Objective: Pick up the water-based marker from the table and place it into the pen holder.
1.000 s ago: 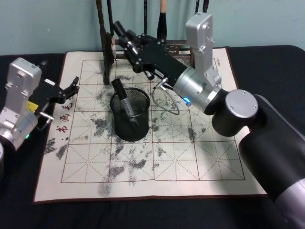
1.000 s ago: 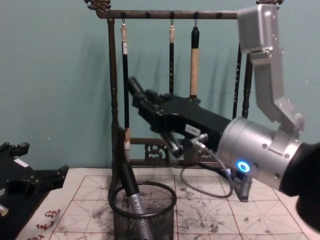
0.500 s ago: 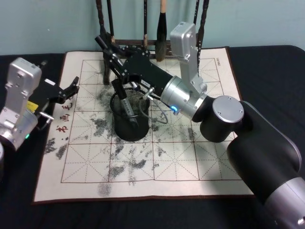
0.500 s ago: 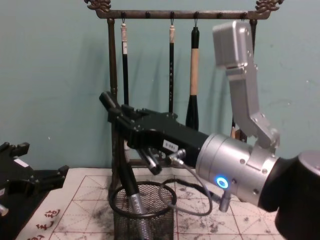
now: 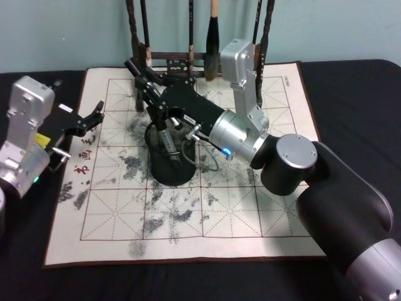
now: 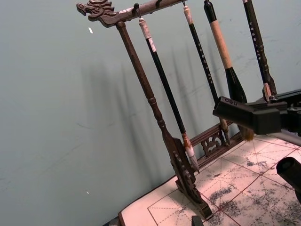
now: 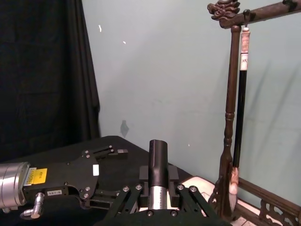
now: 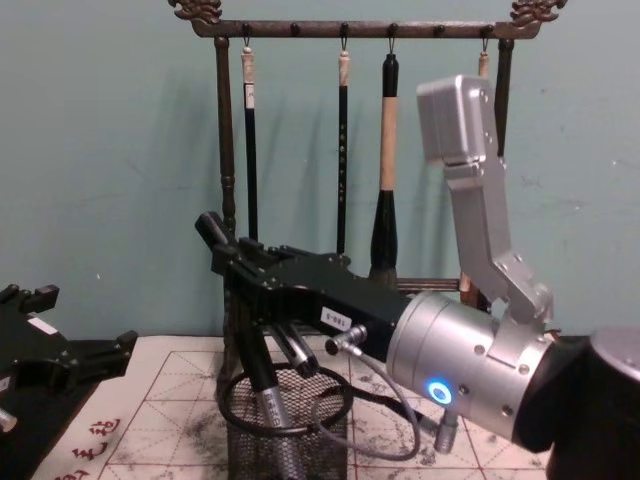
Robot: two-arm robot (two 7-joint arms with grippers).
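The marker [image 5: 164, 135] is held tilted above the pen holder [image 5: 170, 164] — placing is still to be done. The right gripper [image 5: 152, 94] sits at its top end, fingers around the cap; letting go and withdrawing remain. The left gripper [image 5: 94, 117] waits aside — fingers apart.

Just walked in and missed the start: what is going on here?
The right pincer is at the top of the water-based marker, which is held tilted above the pen holder on the ink-stained calligraphy mat. The pincer is gripping it. The left pincer sits idle at the mat's left edge. The brush rack stands behind the holder.
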